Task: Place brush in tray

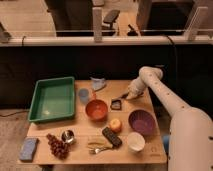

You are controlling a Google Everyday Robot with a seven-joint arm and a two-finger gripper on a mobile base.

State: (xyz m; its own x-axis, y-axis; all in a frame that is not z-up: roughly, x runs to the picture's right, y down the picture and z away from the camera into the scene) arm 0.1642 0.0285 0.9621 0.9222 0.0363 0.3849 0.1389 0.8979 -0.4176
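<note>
My gripper (131, 95) is down at the far right of the table (85, 150), at the handle end of the brush (120, 101) — it has closed, but whether it holds it, I cannot tell. The brush lies between the orange bowl (96, 109) and my arm, its dark head nearest the bowl. The green tray (39, 95) sits well apart at the left. I'd take the handle squarely, lift clear of the bowl and the blue cup (83, 95), then lower flat — no dropping. No readable writing anywhere.
</note>
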